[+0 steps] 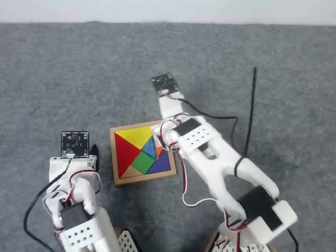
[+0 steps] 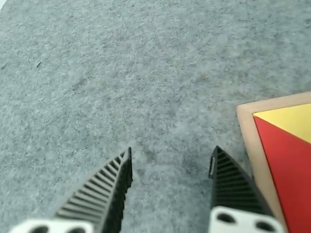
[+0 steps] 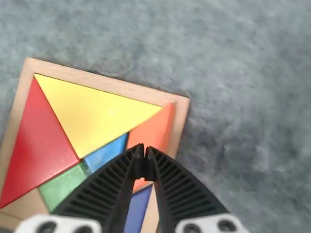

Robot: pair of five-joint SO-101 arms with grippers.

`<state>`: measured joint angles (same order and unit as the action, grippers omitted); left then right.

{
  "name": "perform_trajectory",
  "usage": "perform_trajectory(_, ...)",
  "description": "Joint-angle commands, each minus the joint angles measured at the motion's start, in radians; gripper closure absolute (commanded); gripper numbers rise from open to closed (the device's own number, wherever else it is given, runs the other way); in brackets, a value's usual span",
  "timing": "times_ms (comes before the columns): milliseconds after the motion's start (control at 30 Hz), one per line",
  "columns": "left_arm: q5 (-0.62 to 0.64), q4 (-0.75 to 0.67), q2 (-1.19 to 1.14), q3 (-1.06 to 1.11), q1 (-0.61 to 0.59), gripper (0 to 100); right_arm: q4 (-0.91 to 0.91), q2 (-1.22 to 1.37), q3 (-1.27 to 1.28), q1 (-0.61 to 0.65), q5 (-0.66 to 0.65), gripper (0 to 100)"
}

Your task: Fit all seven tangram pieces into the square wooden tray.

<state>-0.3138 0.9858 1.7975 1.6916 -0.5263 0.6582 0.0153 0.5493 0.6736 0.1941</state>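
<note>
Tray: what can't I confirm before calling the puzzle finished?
- Orange piece: shut right tool covers its lower end in right wrist view; right arm covers most in high view.
- Tan corner of tray, high view: piece or bare wood, too small.
- Left wrist view: edge cuts tray off.

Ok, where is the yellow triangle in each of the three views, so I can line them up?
High view: yellow triangle along the far rim of the tray, mid-table.
Left wrist view: yellow triangle in the tray's corner.
Right wrist view: yellow triangle along the rim, beyond the shut right gripper.
Shared landmark: the red triangle borders it in every view.
</note>
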Motion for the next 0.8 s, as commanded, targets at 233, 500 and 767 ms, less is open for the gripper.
perform_trajectory(233,-0.012,0.006,0.023,-0.010,-0.005,75,0.140,0.160,-0.207,0.041,-0.009,99.3)
perform_trajectory(500,-0.012,0.006,0.023,-0.010,-0.005,75,0.171,-0.117,-0.133,0.016,-0.014,99.3)
perform_trajectory(767,-0.012,0.006,0.023,-0.010,-0.005,75,-0.015,-0.183,0.051,-0.030,-0.015,99.3)
